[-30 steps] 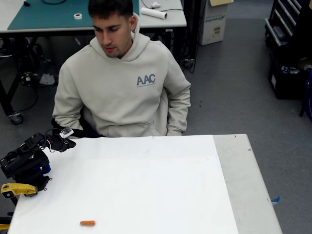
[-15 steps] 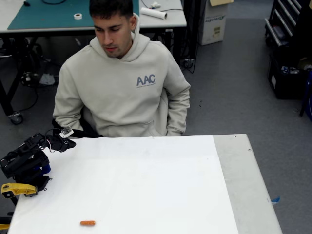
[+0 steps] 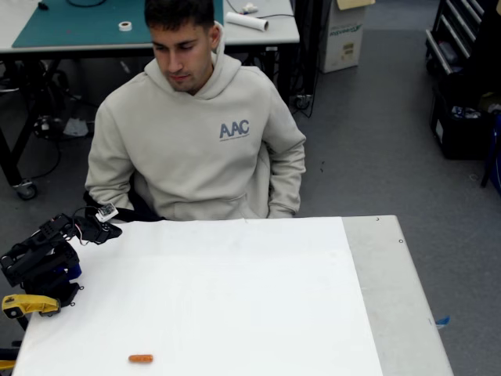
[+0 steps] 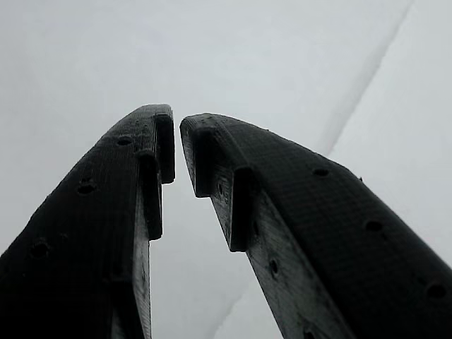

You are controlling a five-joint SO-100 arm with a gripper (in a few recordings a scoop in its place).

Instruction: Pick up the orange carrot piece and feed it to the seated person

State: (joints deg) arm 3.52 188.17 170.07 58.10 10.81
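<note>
The orange carrot piece (image 3: pixel 141 359) lies flat on the white sheet near the front left edge in the fixed view. The seated person (image 3: pixel 196 133), in a beige hoodie, sits behind the far edge of the table and looks down. My black arm is folded at the table's left edge, with the gripper (image 3: pixel 108 231) pointing toward the sheet's far left corner, well away from the carrot. In the wrist view the gripper (image 4: pixel 176 134) is shut, its black fingertips (image 4: pixel 152 141) almost touching, with nothing between them and plain white surface beyond.
A yellow tool handle (image 3: pixel 30 304) lies by the arm's base at the left. The white sheet (image 3: pixel 235 298) covers most of the table, leaving a grey strip (image 3: pixel 395 290) on the right. Another table (image 3: pixel 78 23) and boxes stand behind the person.
</note>
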